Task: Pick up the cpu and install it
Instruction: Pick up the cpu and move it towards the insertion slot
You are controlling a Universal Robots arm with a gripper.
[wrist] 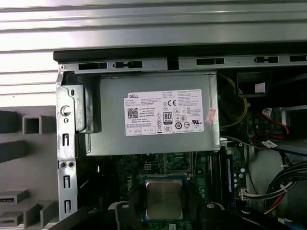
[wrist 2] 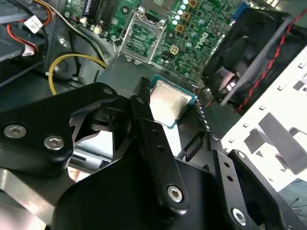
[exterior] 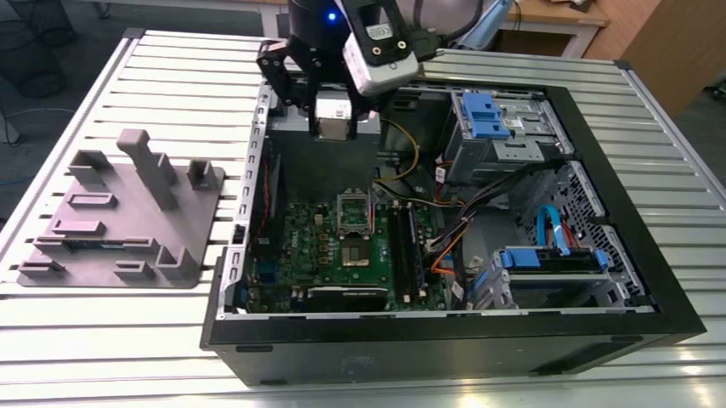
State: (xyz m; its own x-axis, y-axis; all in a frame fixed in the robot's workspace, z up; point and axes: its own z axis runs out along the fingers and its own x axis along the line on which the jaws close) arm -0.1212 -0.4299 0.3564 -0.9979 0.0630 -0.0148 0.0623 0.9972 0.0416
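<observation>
The cpu (exterior: 335,121), a small silvery square with a thin dark rim, hangs in the air over the back of the open computer case (exterior: 635,255). My gripper (exterior: 335,129) is shut on it. In the second wrist view the cpu (wrist 2: 168,101) sits between the black fingers (wrist 2: 140,108), above and short of the open motherboard socket (wrist 2: 139,36). The first wrist view has the cpu (wrist: 164,198) just in front of the grey power supply (wrist: 153,115). In the exterior view the socket (exterior: 355,228) lies on the green motherboard (exterior: 306,246), nearer the case front than the gripper.
A grey plastic tray with upright posts (exterior: 125,212) stands on the slatted table at the exterior view's left. Inside the case are blue drive bays (exterior: 494,119), bundled cables (exterior: 454,221) and a black fan (wrist 2: 249,52). Memory sticks (exterior: 406,246) stand to one side of the socket.
</observation>
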